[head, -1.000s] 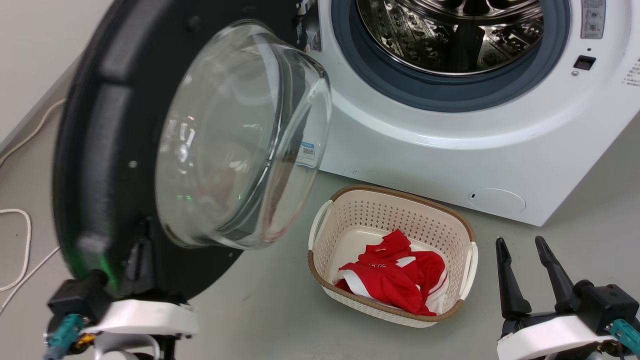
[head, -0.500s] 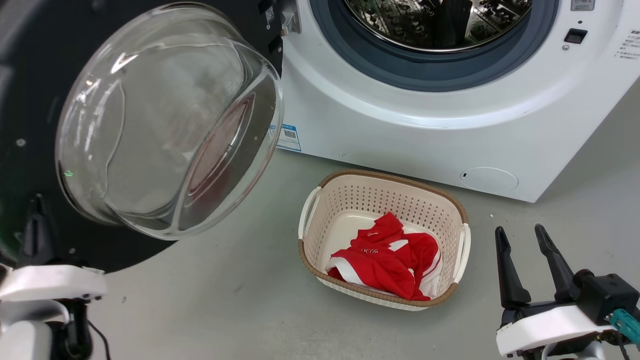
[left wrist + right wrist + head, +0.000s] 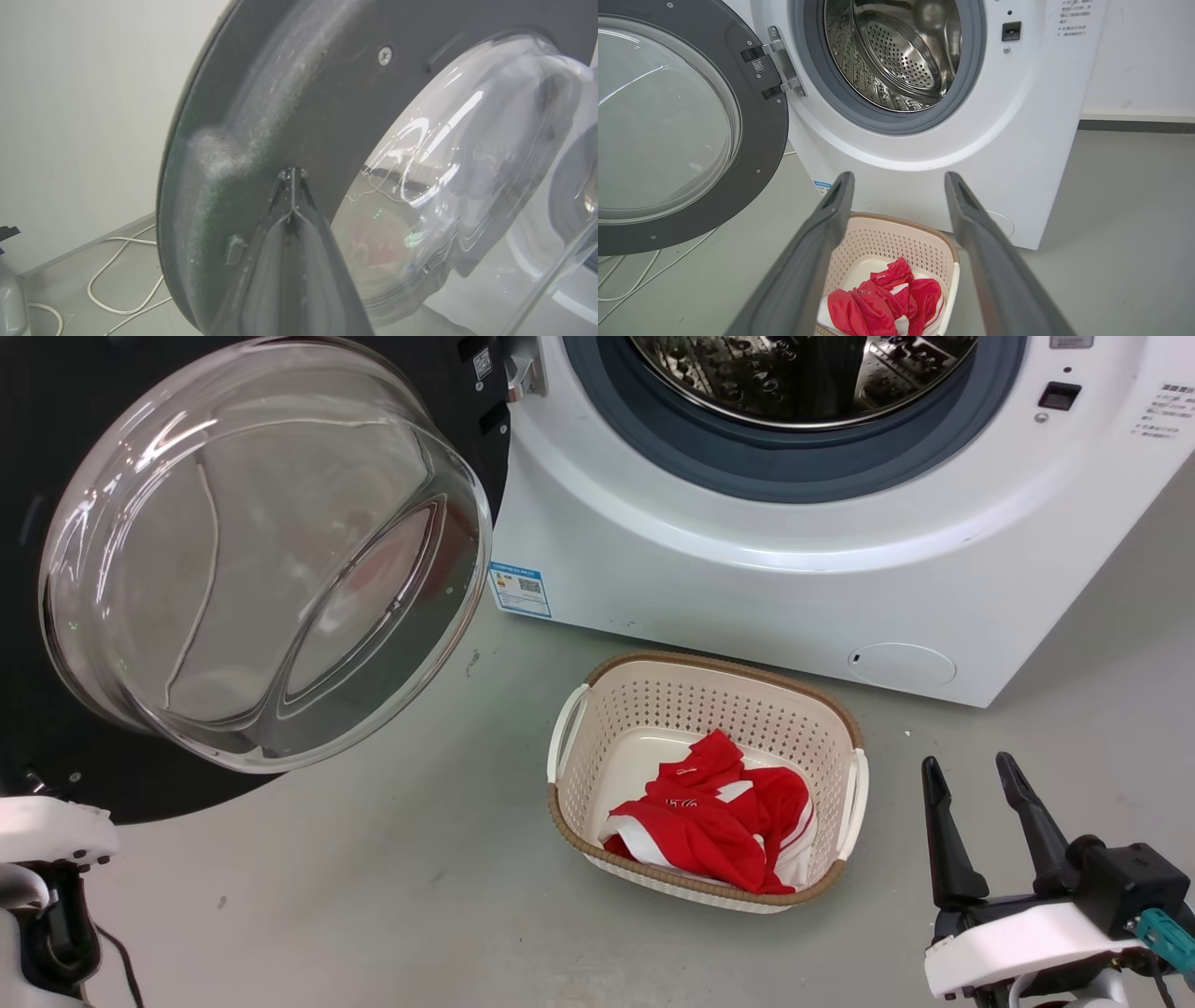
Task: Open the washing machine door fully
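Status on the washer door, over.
Left hand shut, at inner face of washing machine door. Right hand open, idle. Door wide open. Basket on floor, clear of it.

Nothing is legible. On the washing machine (image 3: 747,588), the blue label (image 3: 520,588) (with a code square) and the fine print (image 3: 1162,411) at right are too small.

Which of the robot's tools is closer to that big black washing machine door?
Left. The left tool points close at the dark inner face of the washing machine door; the right tool hangs well apart, near the laundry basket.
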Available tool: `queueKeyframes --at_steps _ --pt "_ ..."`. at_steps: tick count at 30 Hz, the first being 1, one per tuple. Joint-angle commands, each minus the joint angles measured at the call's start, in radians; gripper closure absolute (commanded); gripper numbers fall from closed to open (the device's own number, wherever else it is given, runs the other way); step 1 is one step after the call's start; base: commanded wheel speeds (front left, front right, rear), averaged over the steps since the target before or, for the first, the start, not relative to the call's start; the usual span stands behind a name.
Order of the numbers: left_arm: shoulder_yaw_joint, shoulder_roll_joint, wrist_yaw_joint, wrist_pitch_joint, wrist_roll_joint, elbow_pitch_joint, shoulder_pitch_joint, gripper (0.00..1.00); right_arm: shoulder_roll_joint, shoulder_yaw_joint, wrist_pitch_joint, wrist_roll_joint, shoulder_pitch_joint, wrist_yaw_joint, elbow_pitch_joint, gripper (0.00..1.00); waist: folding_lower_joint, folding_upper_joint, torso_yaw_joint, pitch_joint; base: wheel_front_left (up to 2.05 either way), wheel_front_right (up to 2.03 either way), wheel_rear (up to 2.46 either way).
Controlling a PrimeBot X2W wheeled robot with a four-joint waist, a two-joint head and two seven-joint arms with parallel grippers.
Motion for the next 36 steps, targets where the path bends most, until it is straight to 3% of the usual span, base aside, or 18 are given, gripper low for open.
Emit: queueKeyframes --at_steps 1,12,20,28,29,30,31,36 --pt "0.006 0.0 0.003 -0.002 0.008 0.0 -0.006 1.0 0.001 0.0 -0.007 -0.001 -0.014 -0.001 0.001 0.0 0.0 0.0 -0.004 -0.004 0.0 0.0 0.0" --pt "-0.04 -0.091 0.023 -0.002 0.135 -0.201 0.16 1.0 0.001 0.0 -0.029 0.009 -0.002 -0.001 0.023 0.0 0.0 0.0 -0.045 -0.055 0.0 0.0 0.0" --pt "-0.187 -0.152 0.021 0.011 0.228 -0.333 0.261 1.0 0.002 -0.006 -0.024 -0.028 -0.001 -0.001 0.026 0.0 0.0 0.0 -0.107 -0.084 0.0 0.0 0.0" --pt "-0.325 -0.196 -0.02 0.014 0.28 -0.305 0.227 1.0 0.002 -0.001 -0.021 -0.064 -0.015 -0.001 0.018 0.0 0.0 0.0 -0.189 -0.095 0.0 0.0 0.0" --pt "-0.333 -0.198 -0.02 0.013 0.284 -0.296 0.223 0.67 0.002 -0.001 -0.021 -0.069 -0.016 -0.001 0.017 0.0 0.0 0.0 -0.199 -0.098 0.0 0.0 0.0" --pt "-0.341 -0.201 -0.02 0.011 0.288 -0.287 0.218 0.41 0.002 -0.001 -0.02 -0.071 -0.015 -0.001 0.016 0.0 0.0 0.0 -0.209 -0.099 0.0 0.0 0.0" --pt "-0.345 -0.204 -0.021 0.011 0.289 -0.279 0.213 0.02 0.002 -0.001 -0.019 -0.07 -0.015 -0.001 0.016 0.0 0.0 0.0 -0.219 -0.102 0.0 0.0 0.0" --pt "-0.357 -0.211 -0.019 0.004 0.299 -0.251 0.202 0.0 0.002 0.0 -0.017 -0.072 -0.006 -0.001 0.012 0.0 0.0 0.0 -0.258 -0.11 0.0 0.0 0.0"
